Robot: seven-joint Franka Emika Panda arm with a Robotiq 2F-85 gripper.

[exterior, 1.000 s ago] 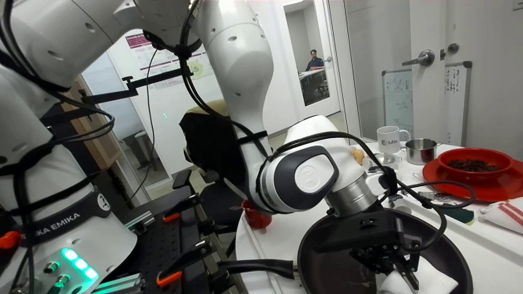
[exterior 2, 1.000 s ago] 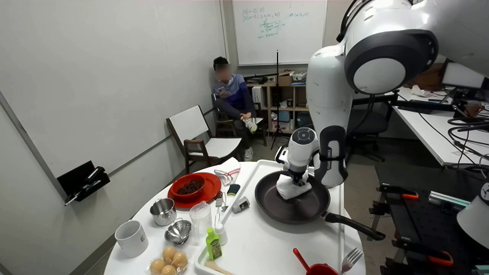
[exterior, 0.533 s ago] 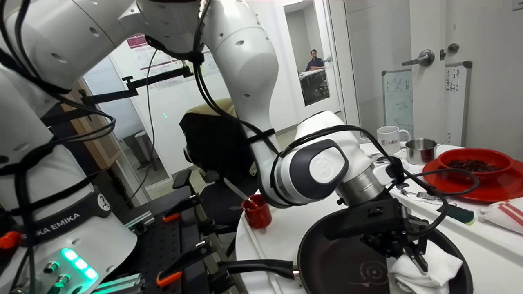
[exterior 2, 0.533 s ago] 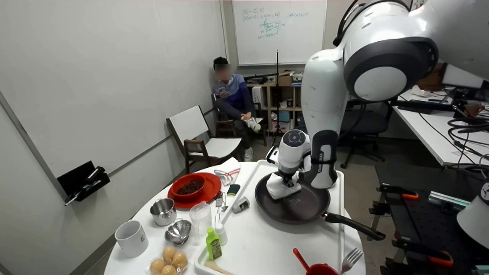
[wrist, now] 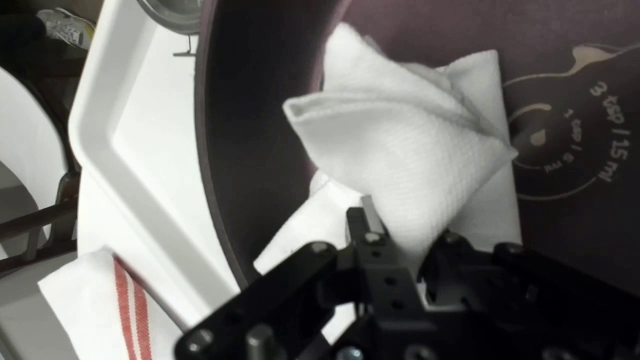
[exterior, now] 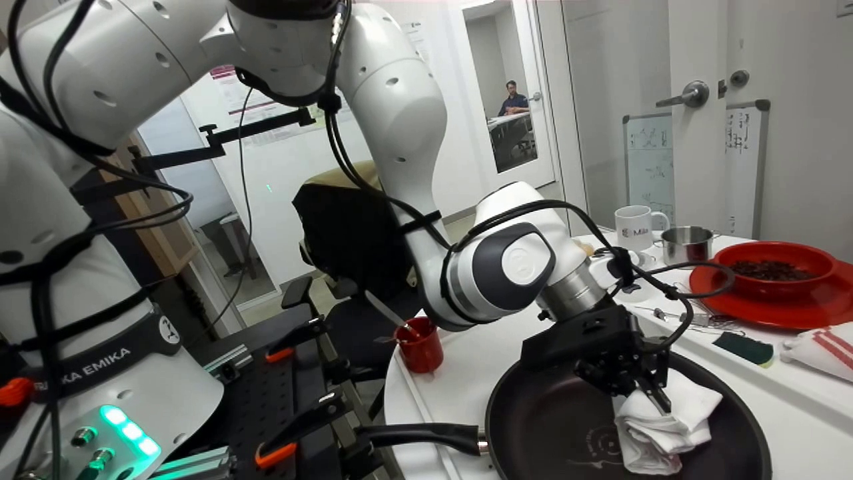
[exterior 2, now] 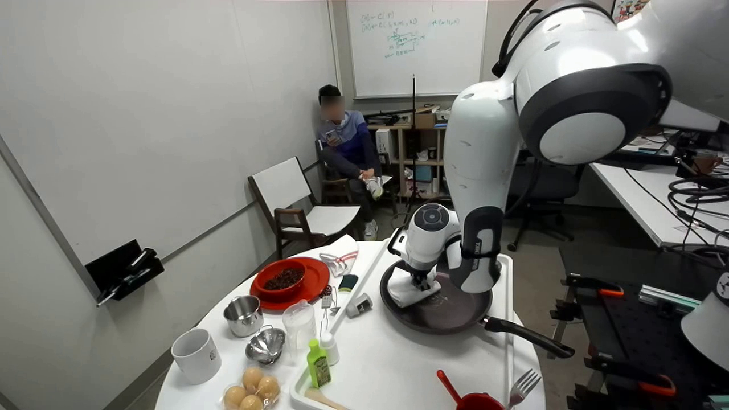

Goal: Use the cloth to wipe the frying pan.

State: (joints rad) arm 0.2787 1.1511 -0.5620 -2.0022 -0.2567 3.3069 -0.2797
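Robotiq gripper (wrist: pixel 409 227), its jaws drawn together on a fold of the white cloth (wrist: pixel 400 140), tilts down into the frying pan (wrist: pixel 250 125). Beneath it the cloth lies bunched inside the pan, between the wall and the centre. Only the wrist view makes the measuring marks (wrist: pixel 611 110) there readable; the cloth's edge covers part of their outer ring. In both exterior views the black handle (exterior 2: pixel 529 337) shows, on the pan's side away from the gripper. Farther from the gripper, past the edge of the white tray (exterior 2: pixel 387 364), lie a red-striped towel (wrist: pixel 100 295) and a red plate (exterior: pixel 726 310) under a red bowl (exterior: pixel 776 289). In an exterior view a lime-green bottle (exterior 2: pixel 318 361) stands well apart from the gripper. Above the gripper the arm (exterior: pixel 400 133) bends sharply at the wrist (exterior: pixel 513 270), rises steeply and folds over high up toward its base (exterior: pixel 100 373).
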